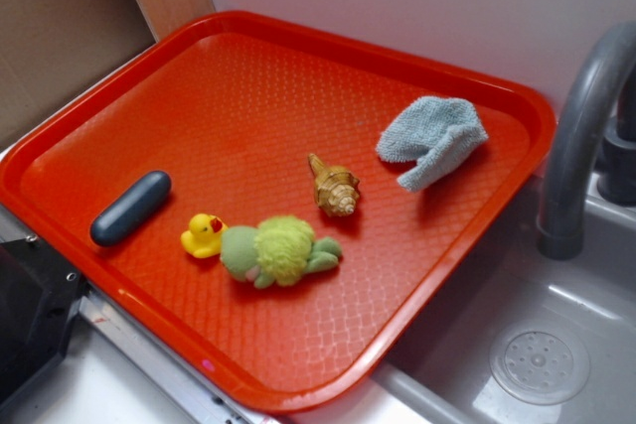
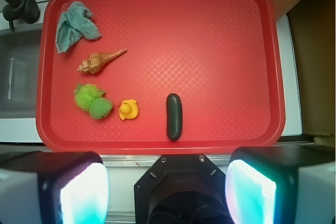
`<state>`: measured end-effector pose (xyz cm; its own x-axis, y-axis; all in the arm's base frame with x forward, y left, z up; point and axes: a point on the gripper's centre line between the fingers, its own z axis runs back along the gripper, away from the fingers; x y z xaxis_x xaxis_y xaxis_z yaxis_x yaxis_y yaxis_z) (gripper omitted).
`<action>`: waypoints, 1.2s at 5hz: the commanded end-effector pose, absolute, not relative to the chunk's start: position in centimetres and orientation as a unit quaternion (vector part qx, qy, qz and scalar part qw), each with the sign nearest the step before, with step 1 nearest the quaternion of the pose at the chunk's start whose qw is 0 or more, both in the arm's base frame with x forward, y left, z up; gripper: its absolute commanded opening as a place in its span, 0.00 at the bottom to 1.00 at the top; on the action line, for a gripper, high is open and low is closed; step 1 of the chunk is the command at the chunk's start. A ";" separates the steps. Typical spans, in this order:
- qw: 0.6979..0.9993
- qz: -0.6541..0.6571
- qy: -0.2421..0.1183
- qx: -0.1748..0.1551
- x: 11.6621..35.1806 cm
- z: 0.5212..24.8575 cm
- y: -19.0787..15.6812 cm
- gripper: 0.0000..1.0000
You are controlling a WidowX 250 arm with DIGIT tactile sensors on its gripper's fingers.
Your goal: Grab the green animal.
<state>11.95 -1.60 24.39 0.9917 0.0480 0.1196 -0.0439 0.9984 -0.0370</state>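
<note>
The green animal (image 1: pixel 278 251) is a small plush toy with a fuzzy lime back, lying on the red tray (image 1: pixel 248 96) near its front edge; in the wrist view the green animal (image 2: pixel 93 102) sits at the tray's lower left. My gripper (image 2: pixel 167 192) hangs well back from the tray, over the counter edge, with its two fingers (image 2: pixel 251 190) far apart and nothing between them. In the exterior view only a black part of the arm (image 1: pixel 30 315) shows at the lower left.
A yellow rubber duck (image 1: pixel 204 235) sits just beside the plush's head. A tan spiral seashell (image 1: pixel 333 188), a dark grey capsule (image 1: pixel 130 208) and a crumpled blue cloth (image 1: pixel 432 139) also lie on the tray. A grey faucet (image 1: pixel 581 136) and sink (image 1: pixel 537 354) stand to the right.
</note>
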 end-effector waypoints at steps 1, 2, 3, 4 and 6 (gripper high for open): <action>0.998 0.023 -0.060 -0.017 11.9 24.4 -1.6 1.00; 0.992 -0.053 -0.109 -0.034 13.7 22.7 -5.5 1.00; 0.983 -0.123 -0.135 -0.014 14.9 20.9 -9.0 1.00; 0.967 -0.198 -0.161 -0.009 15.7 19.2 -12.0 1.00; 0.953 -0.267 -0.140 -0.031 16.6 14.1 -16.9 1.00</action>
<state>17.19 -16.40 13.38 0.8313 -0.4921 0.2585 0.5054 0.8627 0.0168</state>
